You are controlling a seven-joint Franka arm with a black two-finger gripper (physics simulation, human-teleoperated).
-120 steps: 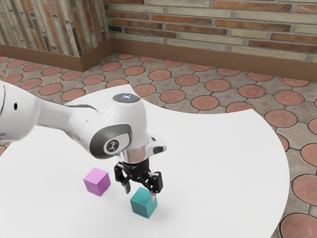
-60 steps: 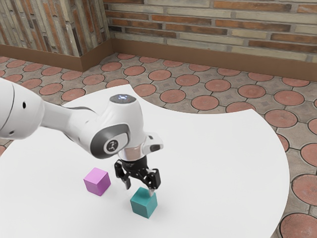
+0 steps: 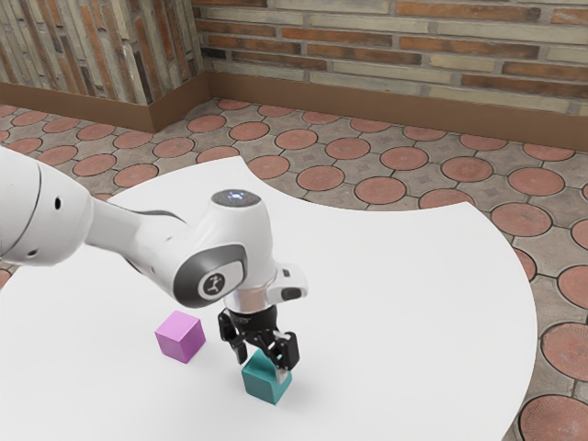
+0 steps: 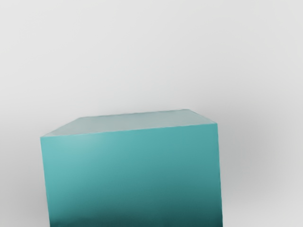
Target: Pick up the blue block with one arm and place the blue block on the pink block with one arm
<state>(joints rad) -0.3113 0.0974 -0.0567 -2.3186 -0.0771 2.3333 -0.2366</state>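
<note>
The blue block (image 3: 265, 385), teal in colour, rests on the white table (image 3: 413, 294). My gripper (image 3: 262, 359) points straight down over it, open, with the fingertips level with the block's top, one on each side. In the wrist view the blue block (image 4: 132, 165) sits close under my hand. The pink block (image 3: 179, 336) lies on the table a short way toward the exterior view's left of the blue block, apart from it and from my gripper.
The round table's edge curves off to the exterior view's right. A tiled floor and brick walls lie beyond the table. My arm (image 3: 138, 239) reaches in from the exterior view's left, above the pink block.
My hand has come down toward the blue block and turned slightly; its fingertips now reach the block's top. Neither block has moved.
</note>
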